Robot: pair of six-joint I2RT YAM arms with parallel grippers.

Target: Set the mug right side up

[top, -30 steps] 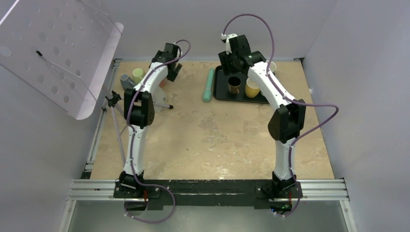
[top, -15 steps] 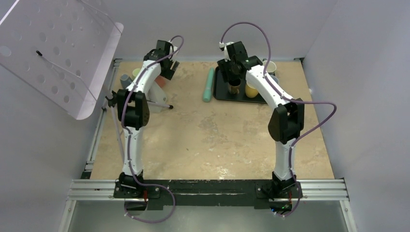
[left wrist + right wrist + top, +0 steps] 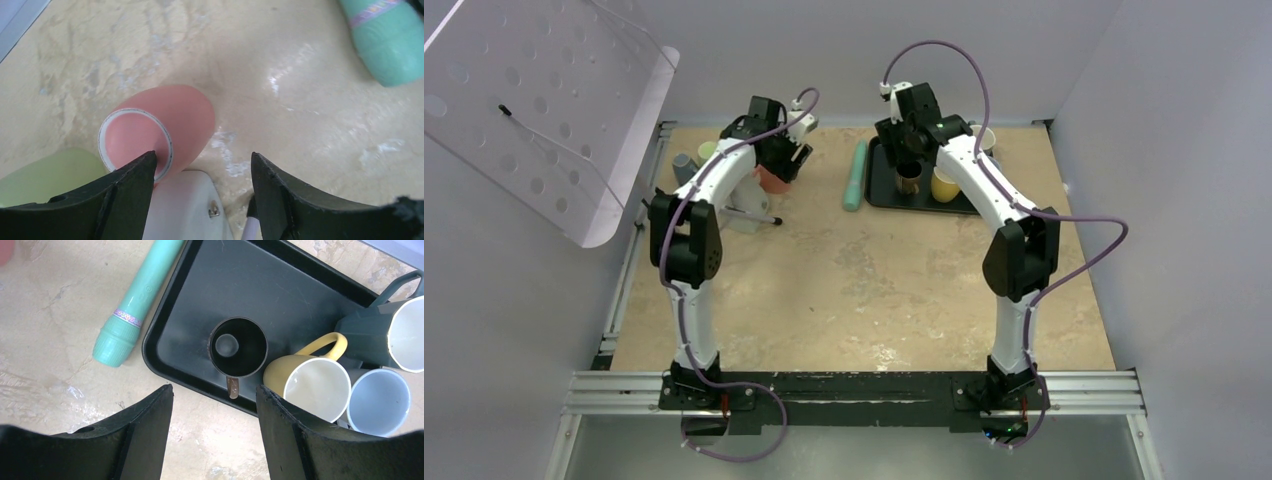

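A pink mug point(image 3: 170, 117) stands upside down on the table at the back left, its white-ringed base up; it also shows in the top view point(image 3: 771, 179). My left gripper point(image 3: 202, 162) is open just above it, its left finger over the base's rim; in the top view the left gripper point(image 3: 787, 153) hovers by the mug. My right gripper point(image 3: 215, 395) is open and empty above the back left part of a black tray point(image 3: 280, 285), seen also in the top view point(image 3: 905, 140).
The tray point(image 3: 879, 187) holds an upright brown mug point(image 3: 237, 347), a yellow mug point(image 3: 312, 385), a pale blue mug point(image 3: 378, 402) and a dark green mug point(image 3: 400, 332). A teal cylinder point(image 3: 855, 175) lies left of it. A light green cup point(image 3: 50, 175) and a white tripod base point(image 3: 185, 210) sit beside the pink mug.
My left gripper has swung a little right and back toward my base, still near the pink mug. My right gripper has shifted slightly over the tray.
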